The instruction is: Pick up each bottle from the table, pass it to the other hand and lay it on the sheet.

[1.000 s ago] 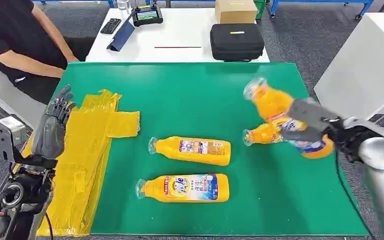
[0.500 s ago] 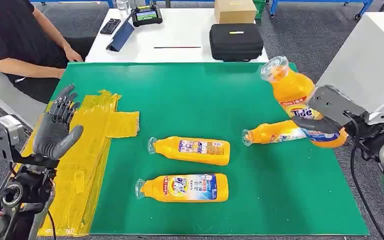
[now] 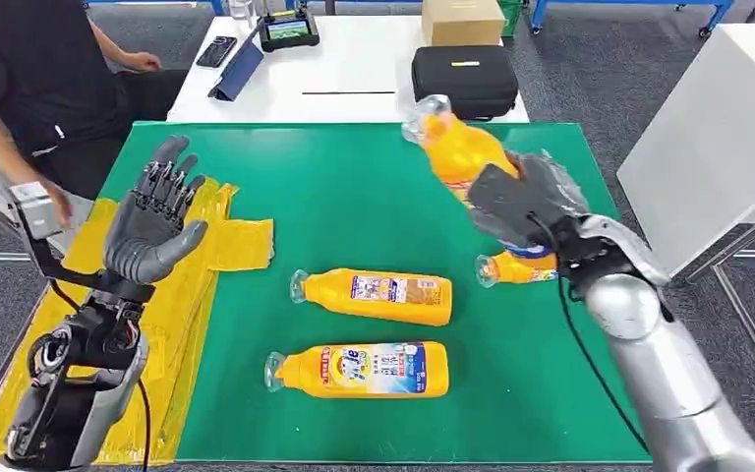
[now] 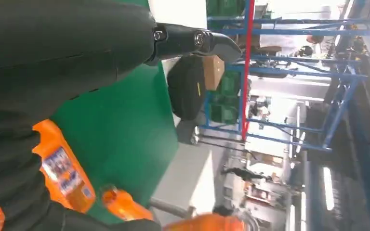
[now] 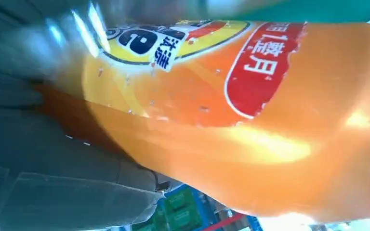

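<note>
My right hand (image 3: pixel 523 202) grips an orange bottle (image 3: pixel 455 147) above the green mat, its clear cap end tilted up toward the far left. Up close in the right wrist view the held bottle (image 5: pixel 250 115) shows its red and yellow label. My left hand (image 3: pixel 150 218) is raised over the yellow sheet (image 3: pixel 179 258) with fingers spread and nothing in it. Three more orange bottles lie on the mat: one in the middle (image 3: pixel 374 295), one nearer me (image 3: pixel 359 370), and one partly hidden behind my right wrist (image 3: pixel 507 267).
The green mat (image 3: pixel 354 187) covers the table. Behind it a white table carries a black case (image 3: pixel 465 81), a cardboard box (image 3: pixel 463 20), a tablet and a phone. A person in black (image 3: pixel 29 79) stands at the far left. A white cabinet (image 3: pixel 718 128) is on the right.
My right hand has swung the held bottle leftward and inward over the mat. My left hand has risen and moved right, fingers spread. The person has shifted to the right.
</note>
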Motion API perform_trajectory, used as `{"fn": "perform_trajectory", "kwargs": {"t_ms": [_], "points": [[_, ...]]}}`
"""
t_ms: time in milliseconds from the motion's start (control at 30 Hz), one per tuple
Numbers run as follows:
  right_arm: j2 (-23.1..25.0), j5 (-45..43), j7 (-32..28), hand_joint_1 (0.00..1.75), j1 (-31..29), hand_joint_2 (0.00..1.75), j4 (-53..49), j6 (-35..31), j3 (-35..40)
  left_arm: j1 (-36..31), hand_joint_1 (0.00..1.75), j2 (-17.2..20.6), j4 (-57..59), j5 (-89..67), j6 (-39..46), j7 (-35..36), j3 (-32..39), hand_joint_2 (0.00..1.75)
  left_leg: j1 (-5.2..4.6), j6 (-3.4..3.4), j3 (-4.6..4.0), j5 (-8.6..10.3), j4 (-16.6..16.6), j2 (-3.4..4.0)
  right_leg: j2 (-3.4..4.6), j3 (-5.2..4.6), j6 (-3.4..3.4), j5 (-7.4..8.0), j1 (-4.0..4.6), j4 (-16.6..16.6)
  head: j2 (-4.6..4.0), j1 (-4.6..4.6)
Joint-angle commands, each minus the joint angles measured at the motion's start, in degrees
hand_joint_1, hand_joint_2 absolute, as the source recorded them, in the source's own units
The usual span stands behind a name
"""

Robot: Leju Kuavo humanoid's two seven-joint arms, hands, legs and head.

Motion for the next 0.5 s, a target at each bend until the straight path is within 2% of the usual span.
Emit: {"fn": "perform_trajectory", "kwargs": {"t_ms": [33, 233, 367, 467, 500], "points": [[9.39, 3.59, 0.64, 1.75, -5.67, 1.75, 5.07, 0.5, 7.37, -0.13, 0.0, 1.35, -1.95, 4.13, 1.55, 1.32, -3.16, 1.75, 0.03, -0.16, 0.14, -0.1, 0.0, 0.31, 0.23, 0.06, 0.01, -0.01, 0.02, 0.0, 0.0, -0.02], [12.41, 6.58, 0.93, 1.75, -8.07, 1.75, 7.73, -0.54, 9.66, 0.79, 0.0, 1.7, -4.15, 5.46, 3.68, 1.6, -3.81, 1.75, 0.02, -0.17, 0.08, -0.08, 0.02, 0.24, 0.19, 0.04, 0.01, 0.0, 0.0, 0.02, 0.0, 0.0], [12.26, 6.56, 0.92, 1.75, -8.05, 1.75, 7.79, -0.51, 9.59, 0.79, 0.0, 1.68, -4.15, 5.46, 3.69, 1.6, -3.84, 1.75, 0.03, -0.2, 0.13, -0.08, 0.0, 0.16, 0.08, 0.11, 0.0, -0.04, 0.01, 0.0, 0.0, -0.02], [13.41, 9.5, -0.13, 1.75, -9.57, 1.75, 9.11, -3.68, 11.27, 1.38, 0.0, 1.32, -5.31, 6.27, 4.54, 1.53, -4.17, 1.75, -0.02, -0.11, 0.03, -0.03, -0.01, 0.04, 0.04, 0.01, 0.01, -0.01, -0.03, 0.0, 0.0, 0.02], [13.84, 11.29, -0.33, 1.75, -10.17, 1.75, 9.56, -5.35, 12.21, 1.66, 0.0, 1.0, -5.89, 6.29, 4.88, 1.5, -4.27, 1.75, 0.08, -0.29, 0.23, -0.16, 0.04, 0.17, 0.09, 0.22, 0.01, -0.09, 0.06, 0.0, 0.0, -0.02]]}}
